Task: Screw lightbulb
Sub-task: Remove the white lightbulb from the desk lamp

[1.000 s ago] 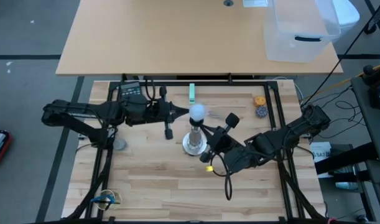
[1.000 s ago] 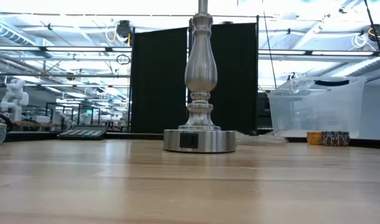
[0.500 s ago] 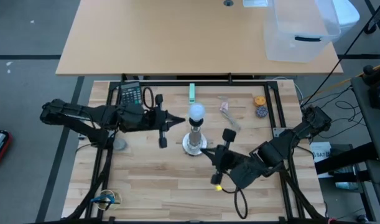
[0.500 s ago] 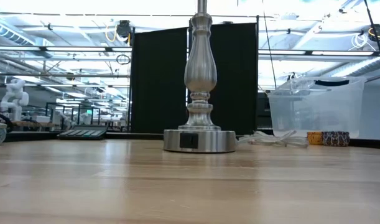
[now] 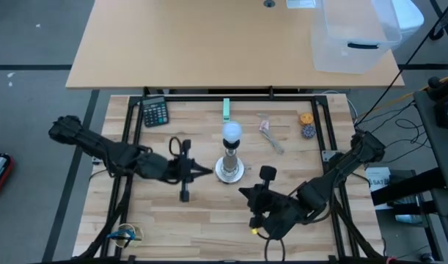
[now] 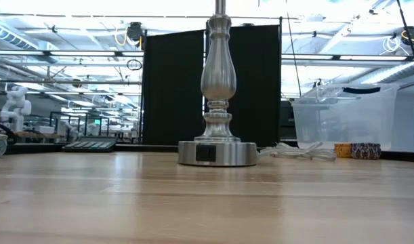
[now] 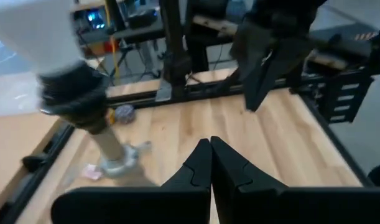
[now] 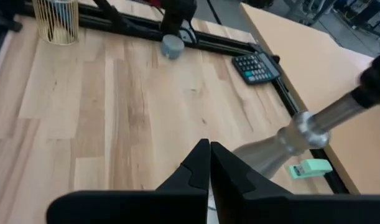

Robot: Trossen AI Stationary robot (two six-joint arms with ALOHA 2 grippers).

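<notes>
The white frosted lightbulb (image 5: 231,132) sits base-down in the black socket on top of the silver lamp stand (image 5: 229,169) at the table's middle. The left wrist view shows the bulb (image 7: 34,31) above the socket (image 7: 74,93). The low view shows only the stand (image 6: 217,88); the bulb is above that picture. My left gripper (image 5: 207,172) is shut and empty, just left of the stand's base. My right gripper (image 5: 243,193) is shut and empty, on the near side of the base. Both wrist views show closed fingertips, the left (image 7: 209,146) and the right (image 8: 208,148).
A calculator (image 5: 156,112), a green piece (image 5: 226,109), a clear wrapper (image 5: 270,136) and two small round things (image 5: 306,125) lie along the far side. A wire cup (image 5: 125,235) stands near left. A clear bin (image 5: 355,33) stands on the far table.
My left gripper has drawn back from beside the bulb, going toward the table's near edge and a little left. My right gripper has drawn away from the stand toward the near edge. The bulb and stand have stayed in place.
</notes>
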